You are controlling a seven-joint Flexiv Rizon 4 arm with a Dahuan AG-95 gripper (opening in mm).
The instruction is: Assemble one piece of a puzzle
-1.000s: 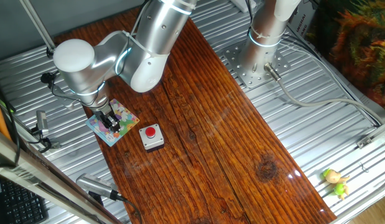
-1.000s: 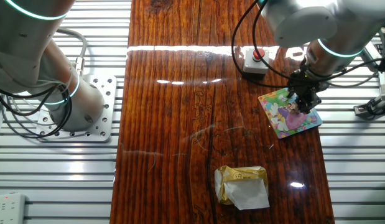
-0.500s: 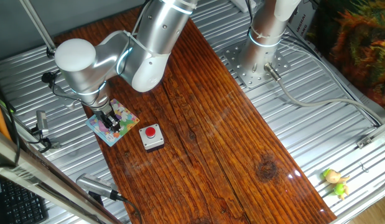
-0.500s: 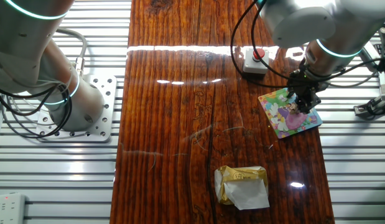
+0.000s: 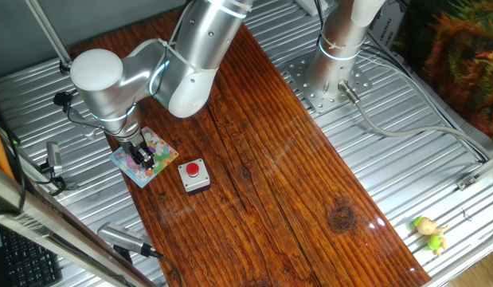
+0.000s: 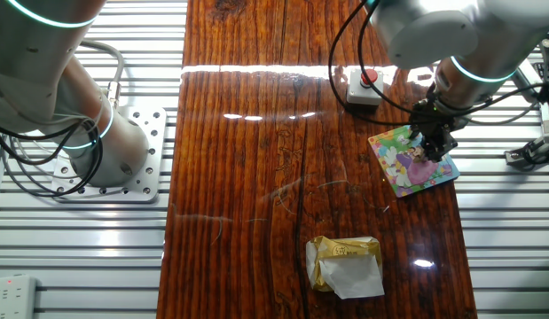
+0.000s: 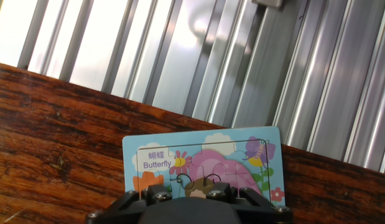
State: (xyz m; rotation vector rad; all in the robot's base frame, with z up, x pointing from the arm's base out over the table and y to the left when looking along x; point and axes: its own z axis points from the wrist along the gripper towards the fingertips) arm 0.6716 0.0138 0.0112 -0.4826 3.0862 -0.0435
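Hovering low over the puzzle (image 6: 412,159), the claw (image 6: 435,146) hides its jaw state; the thin, light, slippery piece, unseen, wants an edge pinch.

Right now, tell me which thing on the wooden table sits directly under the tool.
The puzzle, the pastel cartoon board; the tool is right over it. The grey button box and crumpled gold wrapper lie apart.
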